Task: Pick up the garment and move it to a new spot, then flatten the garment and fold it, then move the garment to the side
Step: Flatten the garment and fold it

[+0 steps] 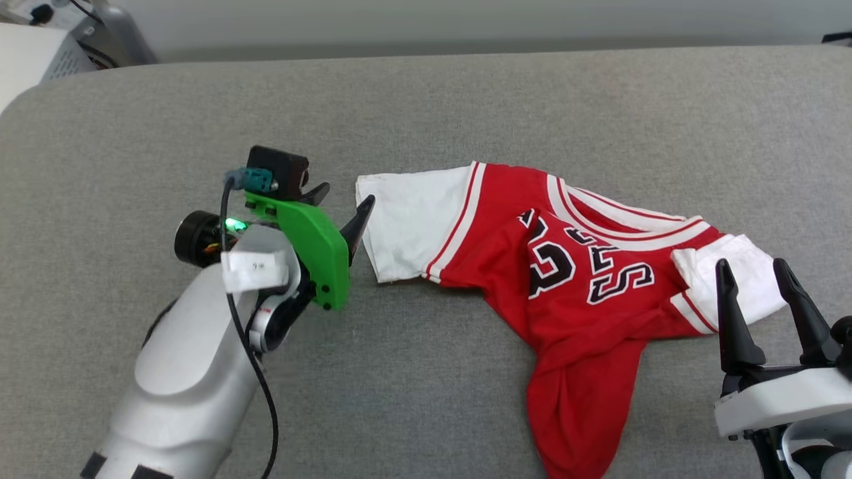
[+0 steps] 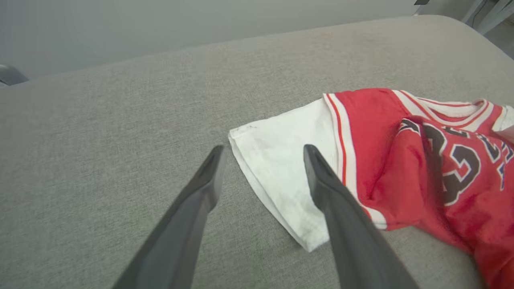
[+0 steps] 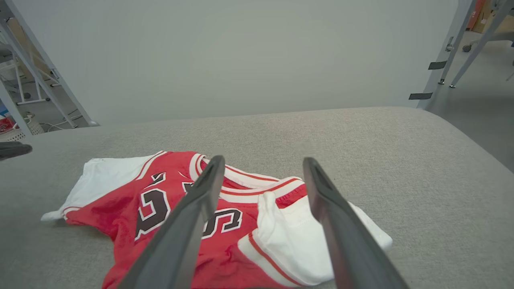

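Left gripper (image 2: 264, 150), jaws spread wide and empty, points at the white sleeve's edge; contact unclear. The garment (image 1: 579, 279) lies crumpled, centre-right on the grey pad (image 1: 426, 106). Right gripper (image 1: 751, 266), jaws wide and empty, hovers by the other sleeve.

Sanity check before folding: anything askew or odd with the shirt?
The garment lies crumpled on the grey padded surface: red body bunched and twisted, numerals creased. The white sleeve near the left gripper lies flat; the other sleeve near the right gripper is bunched up. No damage or spill visible.
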`<state>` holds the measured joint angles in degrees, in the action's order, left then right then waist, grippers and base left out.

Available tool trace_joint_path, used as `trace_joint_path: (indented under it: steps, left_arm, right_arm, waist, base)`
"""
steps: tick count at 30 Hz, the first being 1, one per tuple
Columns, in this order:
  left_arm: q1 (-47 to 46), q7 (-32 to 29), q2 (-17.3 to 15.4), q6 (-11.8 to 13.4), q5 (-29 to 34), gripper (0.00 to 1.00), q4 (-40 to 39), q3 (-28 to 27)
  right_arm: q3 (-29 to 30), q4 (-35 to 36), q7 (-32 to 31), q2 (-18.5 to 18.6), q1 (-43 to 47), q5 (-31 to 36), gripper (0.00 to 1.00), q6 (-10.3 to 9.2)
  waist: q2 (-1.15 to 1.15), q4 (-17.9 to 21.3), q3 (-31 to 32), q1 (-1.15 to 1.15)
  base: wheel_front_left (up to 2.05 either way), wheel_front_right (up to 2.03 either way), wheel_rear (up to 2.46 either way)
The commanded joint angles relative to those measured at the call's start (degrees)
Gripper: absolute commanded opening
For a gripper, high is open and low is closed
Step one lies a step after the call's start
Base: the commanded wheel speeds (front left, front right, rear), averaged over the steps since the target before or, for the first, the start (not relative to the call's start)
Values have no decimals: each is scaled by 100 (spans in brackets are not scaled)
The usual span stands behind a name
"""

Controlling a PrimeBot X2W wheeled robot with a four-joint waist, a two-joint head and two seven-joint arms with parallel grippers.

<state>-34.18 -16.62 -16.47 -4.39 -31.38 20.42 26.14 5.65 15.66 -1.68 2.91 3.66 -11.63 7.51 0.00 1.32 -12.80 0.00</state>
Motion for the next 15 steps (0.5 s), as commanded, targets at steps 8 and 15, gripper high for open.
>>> trace_joint_path:
  steps: [8, 15]
  left_arm:
    - [-1066, -1045, -68, -218, -298, 100, 1126, 211]
    - [-1519, -1725, -144, -287, -387, 100, 2162, 554]
  right_arm:
    - [-180, -250, 205, -2, -369, -186, 100, -2]
    - [-255, -478, 349, -2, -513, -334, 100, -2]
  waist:
    - [0, 686, -795, 0]
    - [0, 898, -986, 0]
  base:
    - [0, 0, 0]
    - [0, 0, 0]
